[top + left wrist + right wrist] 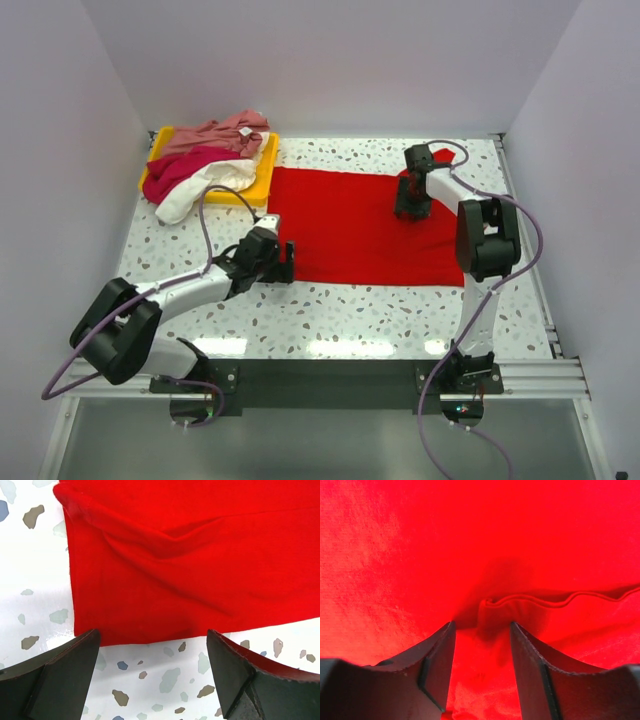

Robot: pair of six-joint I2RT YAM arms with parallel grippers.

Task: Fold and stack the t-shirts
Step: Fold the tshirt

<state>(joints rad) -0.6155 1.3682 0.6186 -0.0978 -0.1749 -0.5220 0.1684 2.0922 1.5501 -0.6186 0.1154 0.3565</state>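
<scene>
Cloth is the whole difficulty here: the bright red short-sleeved t-shirt (350, 225) lies spread nearly flat across the middle of the white speckled table (350, 310). It is likely light, limp and without any stiffness, so a lifted edge will sag and drag the rest along rather than hinge cleanly. It is not fragile and should not slide much on the tabletop, but a shallow pinch may catch only the top layer and pull the layers apart. The best holds, I judge, are the corners and hemmed edges, where the fabric is thicker. The near left corner shows in the left wrist view with a soft ridge running across it, and a raised hem edge shows in the right wrist view. The left gripper (285, 262) hangs released, fingers wide apart, over bare table just short of that corner. The right gripper (412, 205) is low over the shirt's far right part, fingers parted and straddling the raised hem, not closed on it. Beside the shirt's far left corner, a dusty pink t-shirt (215, 135), a crimson-magenta t-shirt (178, 172) and a cream-white t-shirt (195, 195) lie heaped unfolded on a shallow yellow plastic tray (266, 175).
</scene>
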